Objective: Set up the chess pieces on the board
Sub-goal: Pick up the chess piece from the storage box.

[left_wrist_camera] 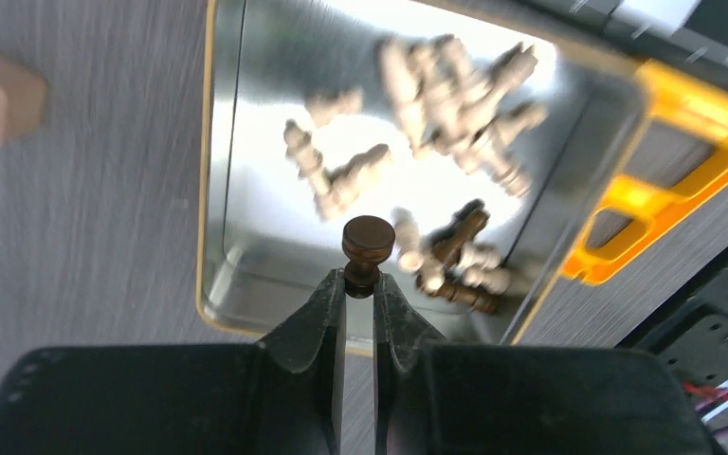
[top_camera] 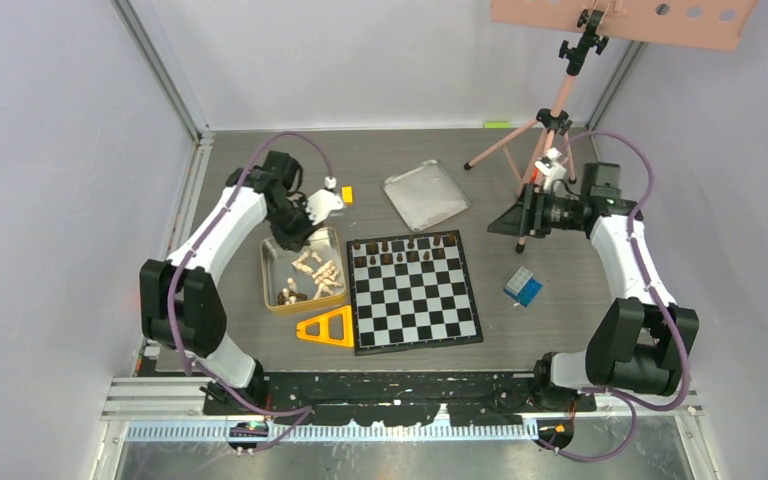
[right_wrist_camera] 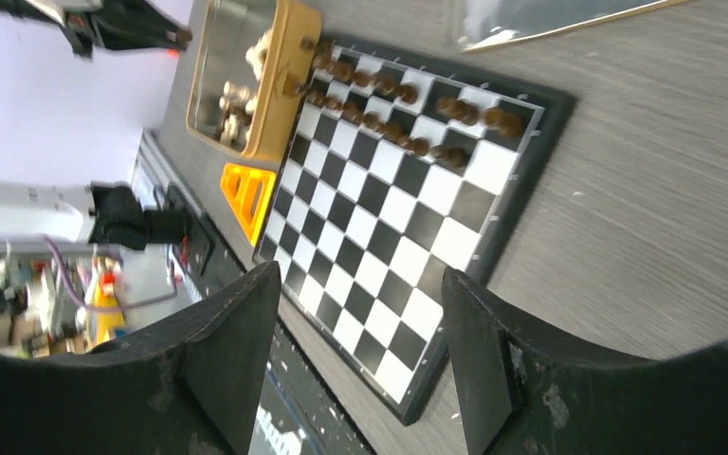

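A dark chess piece [left_wrist_camera: 368, 248] is pinched at its stem by the left jaws. Its long axis runs straight out from them, round end facing the wrist camera, over the tin [left_wrist_camera: 210, 190]. Loose pieces [left_wrist_camera: 455, 95] lie beyond the jaws, with bare tabletop [left_wrist_camera: 85, 209] to their left. The right jaws stand spread, the board [right_wrist_camera: 389, 190] ahead of them.

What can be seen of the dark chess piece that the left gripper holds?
The dark chess piece is small, dark brown and looks like turned wood. A round, flat-topped knob on a narrower neck faces the left wrist camera; its kind I cannot tell. The left gripper is shut on the neck, one finger on each side. The piece is over the gold tin, near one corner, beside other loose pieces. It does not touch the tin floor.
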You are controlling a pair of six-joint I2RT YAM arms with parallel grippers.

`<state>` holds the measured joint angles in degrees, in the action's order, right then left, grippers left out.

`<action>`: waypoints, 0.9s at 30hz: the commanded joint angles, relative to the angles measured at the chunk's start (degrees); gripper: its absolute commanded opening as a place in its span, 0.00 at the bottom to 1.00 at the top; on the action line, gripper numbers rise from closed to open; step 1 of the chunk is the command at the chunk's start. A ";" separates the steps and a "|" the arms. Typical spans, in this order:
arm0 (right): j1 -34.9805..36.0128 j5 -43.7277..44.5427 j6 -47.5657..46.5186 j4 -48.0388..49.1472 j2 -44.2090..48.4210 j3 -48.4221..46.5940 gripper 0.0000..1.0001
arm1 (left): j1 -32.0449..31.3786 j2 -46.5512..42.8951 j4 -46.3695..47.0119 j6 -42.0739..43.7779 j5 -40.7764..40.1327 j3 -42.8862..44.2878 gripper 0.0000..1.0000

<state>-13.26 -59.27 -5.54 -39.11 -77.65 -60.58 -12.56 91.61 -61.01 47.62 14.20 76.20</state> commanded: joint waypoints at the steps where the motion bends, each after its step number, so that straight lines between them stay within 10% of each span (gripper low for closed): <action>1: 9.25 1.52 -4.63 -2.45 -1.16 -5.27 0.69 | -9.37 -2.32 -1.17 -10.78 4.05 4.82 0.00; 10: 25.26 -1.76 6.08 10.31 -7.31 -8.38 0.68 | -22.24 2.15 5.55 -26.31 12.12 17.11 0.00; 27: 32.01 -3.35 23.99 28.38 -13.42 -7.69 0.59 | -28.19 8.78 8.08 -34.01 13.84 24.43 0.00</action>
<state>17.45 -61.25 16.34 -14.52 -90.43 -66.96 -40.51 101.08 -55.05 15.11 27.09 98.48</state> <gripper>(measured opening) 0.610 0.116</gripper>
